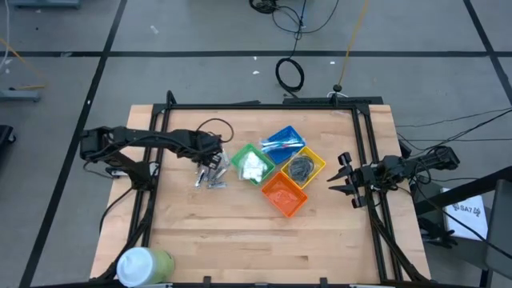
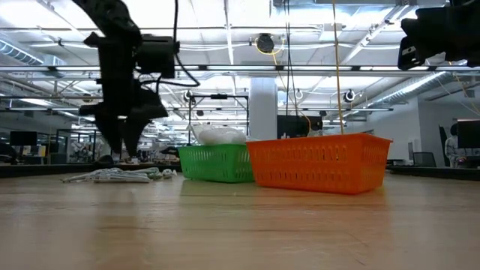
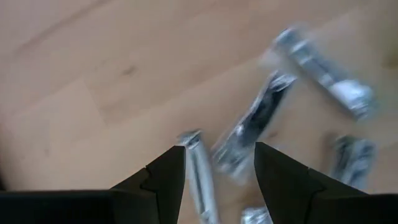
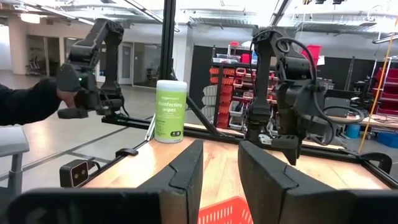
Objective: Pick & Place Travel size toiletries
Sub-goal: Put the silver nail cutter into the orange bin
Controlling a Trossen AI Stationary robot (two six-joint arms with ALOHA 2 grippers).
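Note:
Several short silver pieces (image 1: pixel 211 177) lie loose on the wooden table, left of the four bins. My left gripper (image 1: pixel 214 158) hangs over them, pointing down, open. In the left wrist view its fingers (image 3: pixel 217 171) stand on either side of silver pieces (image 3: pixel 249 127) without touching them. In the low view the left gripper (image 2: pixel 124 154) hovers just above the pile (image 2: pixel 112 176). White lumpy packets (image 1: pixel 254 166) fill the green bin, blue-and-white sticks (image 1: pixel 282 141) the blue bin, dark grey wads (image 1: pixel 302 166) the yellow bin. My right gripper (image 1: pixel 349 181) waits mostly closed at the table's right edge.
The orange bin (image 1: pixel 285 195) stands nearest the near edge, touching the green bin (image 2: pixel 217 163). A green-and-white cylinder (image 1: pixel 144 265) stands at the near left corner. Black frame rails (image 1: pixel 364 144) border the table. A person's sleeve (image 4: pixel 28 102) shows beyond the table.

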